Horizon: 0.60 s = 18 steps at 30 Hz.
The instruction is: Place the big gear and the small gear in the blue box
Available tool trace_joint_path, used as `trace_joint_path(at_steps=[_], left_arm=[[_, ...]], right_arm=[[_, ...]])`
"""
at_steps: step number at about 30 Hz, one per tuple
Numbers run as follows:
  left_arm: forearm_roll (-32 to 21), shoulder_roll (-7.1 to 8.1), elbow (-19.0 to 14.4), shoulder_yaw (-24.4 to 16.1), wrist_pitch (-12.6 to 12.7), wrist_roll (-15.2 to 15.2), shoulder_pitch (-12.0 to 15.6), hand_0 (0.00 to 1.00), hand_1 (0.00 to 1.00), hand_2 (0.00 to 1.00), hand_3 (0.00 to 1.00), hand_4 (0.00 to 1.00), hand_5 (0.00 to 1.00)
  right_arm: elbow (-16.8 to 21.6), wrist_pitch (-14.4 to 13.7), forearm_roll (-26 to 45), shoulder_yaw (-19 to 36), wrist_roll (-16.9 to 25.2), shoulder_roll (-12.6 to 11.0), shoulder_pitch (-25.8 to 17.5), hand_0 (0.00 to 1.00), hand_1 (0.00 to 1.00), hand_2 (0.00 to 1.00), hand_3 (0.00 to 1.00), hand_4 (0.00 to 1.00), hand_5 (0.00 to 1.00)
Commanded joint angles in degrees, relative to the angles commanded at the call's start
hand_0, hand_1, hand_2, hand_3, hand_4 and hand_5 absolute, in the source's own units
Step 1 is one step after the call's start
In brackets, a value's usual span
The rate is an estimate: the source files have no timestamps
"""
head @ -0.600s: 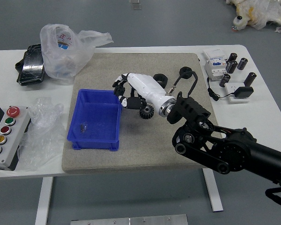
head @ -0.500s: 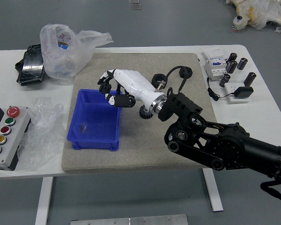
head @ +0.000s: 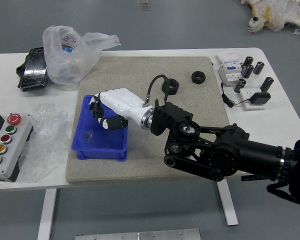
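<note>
The right hand (head: 114, 103) is positioned over the blue box (head: 101, 154); its grip cannot be told. Placing seems intended, so careful lowering is needed.

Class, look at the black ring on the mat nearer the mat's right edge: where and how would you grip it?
Best, I judge, by opposite sides of its outer rim, coming from above. The ring is round and lies flat on the mat, so its side offers little height; the other black ring to its left stands apart, leaving room.
</note>
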Motion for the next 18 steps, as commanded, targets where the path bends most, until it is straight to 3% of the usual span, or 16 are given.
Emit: trace_joint_path(at_steps=[1,7,18], left_arm=[[0.0,0.01,0.0,0.01,-0.01,-0.01,0.0,0.685,0.583,0.554,0.658,0.64,0.409],[0.06,-0.01,0.0,-0.01,-0.01,-0.04,-0.02,0.685,0.582,0.554,0.658,0.64,0.409],[-0.2,-0.19,0.03,0.13,0.06,-0.15,0.2,0.685,0.583,0.554,0.658,0.64,0.409]], right_arm=[[-0.36,0.25,-0.54,-0.23,-0.23,0.0,-0.12,0.882,0.892,0.9,0.887,0.564,0.165],[-1.07,0.41,-1.7,-0.49,-0.65,-0.4,-0.59,0.888,0.899,0.907,0.895,0.577,0.154],[-1.41,-2.33,-0.95,6.24,-0.96,-4.42,-3.74,0.823,0.861,0.885,0.89,0.591,0.144]])
